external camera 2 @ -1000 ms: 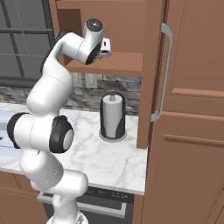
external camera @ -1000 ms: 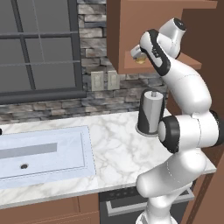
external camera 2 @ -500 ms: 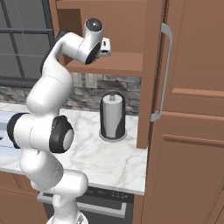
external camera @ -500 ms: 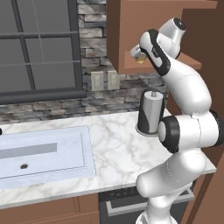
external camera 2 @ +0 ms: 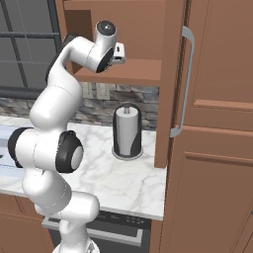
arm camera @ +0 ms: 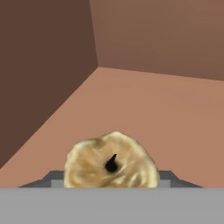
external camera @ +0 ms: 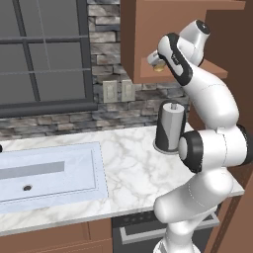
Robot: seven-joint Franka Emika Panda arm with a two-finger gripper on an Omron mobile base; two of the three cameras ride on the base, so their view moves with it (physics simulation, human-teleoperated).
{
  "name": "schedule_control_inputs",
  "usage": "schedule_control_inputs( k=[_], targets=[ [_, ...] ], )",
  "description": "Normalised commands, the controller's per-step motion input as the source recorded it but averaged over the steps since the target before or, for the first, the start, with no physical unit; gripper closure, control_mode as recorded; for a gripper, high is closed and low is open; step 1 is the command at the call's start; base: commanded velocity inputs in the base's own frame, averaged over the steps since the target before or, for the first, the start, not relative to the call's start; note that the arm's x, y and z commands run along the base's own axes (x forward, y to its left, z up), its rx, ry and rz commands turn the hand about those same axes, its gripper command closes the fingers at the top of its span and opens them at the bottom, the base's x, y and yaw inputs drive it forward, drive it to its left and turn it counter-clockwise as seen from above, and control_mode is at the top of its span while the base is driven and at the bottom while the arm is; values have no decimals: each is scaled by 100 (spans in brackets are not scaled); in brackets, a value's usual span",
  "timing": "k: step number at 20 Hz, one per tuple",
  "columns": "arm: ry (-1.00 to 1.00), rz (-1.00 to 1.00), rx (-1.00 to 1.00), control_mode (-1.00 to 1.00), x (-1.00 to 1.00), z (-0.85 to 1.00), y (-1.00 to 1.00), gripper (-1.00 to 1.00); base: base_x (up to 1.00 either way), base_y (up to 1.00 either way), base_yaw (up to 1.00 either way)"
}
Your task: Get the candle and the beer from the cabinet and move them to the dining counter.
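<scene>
Hand view: the candle (arm camera: 111,162), gold-tan with a dark wick, is being shown directly in front of the claw (arm camera: 111,183), flanked low on both sides by the fingertips (arm camera: 51,178). The claw is being held partly closed, apparently pinching the candle, though actual contact cannot be confirmed. Left base view: the candle (external camera: 158,66) is being kept at the front lip of the cabinet (external camera: 143,34) shelf, beside the claw. Risks: a shallow pinch is being relied on, so the small cylinder could slip during withdrawal, or be knocked against the shelf edge and dropped toward the paper towel roll (external camera: 170,127) and the countertop (external camera: 128,168) below the claw.
</scene>
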Motion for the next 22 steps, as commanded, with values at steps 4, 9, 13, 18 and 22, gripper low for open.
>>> schedule_control_inputs(
  k=[4,9,13,18,22],
  targets=[
    [0,0,0,-100,-2,0,0,100,0,0,0],
    [0,0,0,-100,-8,0,0,100,0,0,0],
    [-4,0,0,-100,-20,-1,-2,100,0,0,0],
    [-4,-2,0,-100,-25,-1,-2,100,0,0,0],
    [-7,-3,1,-100,-34,-1,-6,100,0,0,0]
  ],
)
